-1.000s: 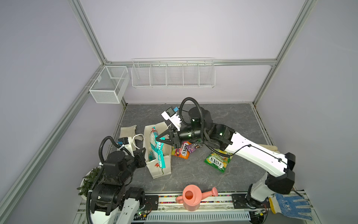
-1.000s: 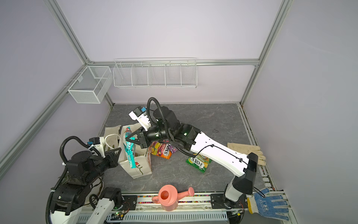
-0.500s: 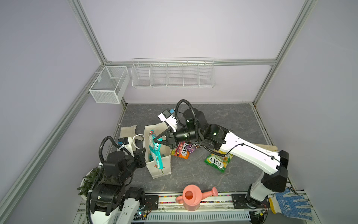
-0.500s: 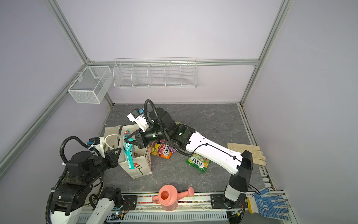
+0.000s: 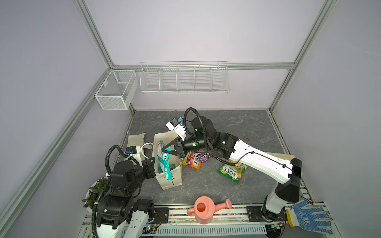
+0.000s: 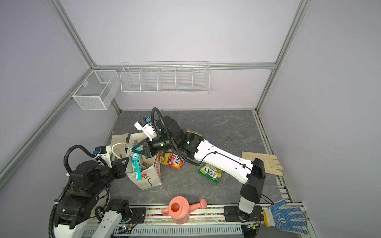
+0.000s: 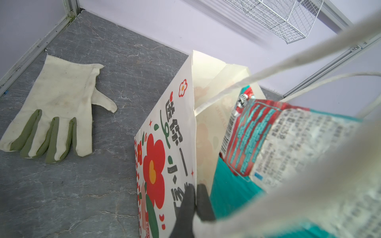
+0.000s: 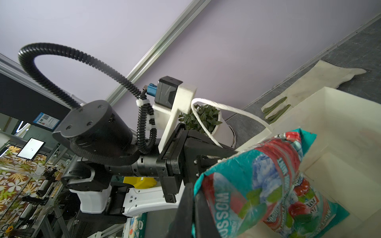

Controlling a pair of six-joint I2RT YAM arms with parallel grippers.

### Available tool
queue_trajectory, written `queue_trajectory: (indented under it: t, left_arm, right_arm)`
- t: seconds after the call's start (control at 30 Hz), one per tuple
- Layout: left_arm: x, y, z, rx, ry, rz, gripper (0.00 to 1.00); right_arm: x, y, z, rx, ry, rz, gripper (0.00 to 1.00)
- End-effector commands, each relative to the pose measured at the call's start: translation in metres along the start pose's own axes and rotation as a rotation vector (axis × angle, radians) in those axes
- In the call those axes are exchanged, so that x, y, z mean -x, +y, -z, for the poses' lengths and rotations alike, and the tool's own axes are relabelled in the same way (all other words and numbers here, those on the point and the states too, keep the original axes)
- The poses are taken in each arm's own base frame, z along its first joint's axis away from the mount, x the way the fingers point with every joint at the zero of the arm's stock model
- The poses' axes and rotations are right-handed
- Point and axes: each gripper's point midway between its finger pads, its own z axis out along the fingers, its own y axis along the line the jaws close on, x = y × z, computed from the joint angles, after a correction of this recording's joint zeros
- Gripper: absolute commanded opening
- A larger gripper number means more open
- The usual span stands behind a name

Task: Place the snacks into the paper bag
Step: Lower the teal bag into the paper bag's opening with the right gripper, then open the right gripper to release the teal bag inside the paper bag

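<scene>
Nearest me, a pink watering can [image 5: 203, 210] stands in front of the paper bag [image 5: 177, 175]. The left fingers [image 7: 186, 204] pinch the bag's side wall. The right fingers [image 8: 182, 214] clamp a teal-white pack [image 5: 164, 162] partly inside its open mouth. An orange-purple FOX'S bag [image 5: 192, 159] lies just right of the paper bag, with a green-yellow FOX'S bag [image 5: 232, 170] farther right.

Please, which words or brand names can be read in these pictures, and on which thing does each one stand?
"FOX'S": green-yellow glossy packet.
"FRUITS", "FOX'S": orange-purple glossy packet.
"m&m": small purple pack.
"OSSOM": teal-white packet held by the right end effector; first letters hidden.
Chinese characters on the cream-white paper bag: I cannot read them surely.
Small print on that packet: too blurred.
</scene>
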Motion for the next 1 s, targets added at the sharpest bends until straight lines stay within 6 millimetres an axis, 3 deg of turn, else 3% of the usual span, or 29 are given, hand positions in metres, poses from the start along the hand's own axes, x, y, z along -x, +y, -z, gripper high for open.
queue_trajectory:
  t: [0.0, 0.4, 0.97]
  left_arm:
    - [-0.001, 0.000, 0.001, -0.003, -0.006, 0.000, 0.00]
    - [-0.001, 0.000, 0.001, -0.002, -0.007, 0.000, 0.00]
    - [-0.001, 0.001, 0.001, 0.001, -0.006, 0.002, 0.00]
  right_arm:
    - [0.021, 0.005, 0.003, 0.031, -0.061, 0.010, 0.07]
    - [0.032, -0.034, 0.007, -0.045, -0.093, -0.097, 0.07]
    - [0.038, -0.033, 0.007, -0.040, -0.103, -0.093, 0.07]
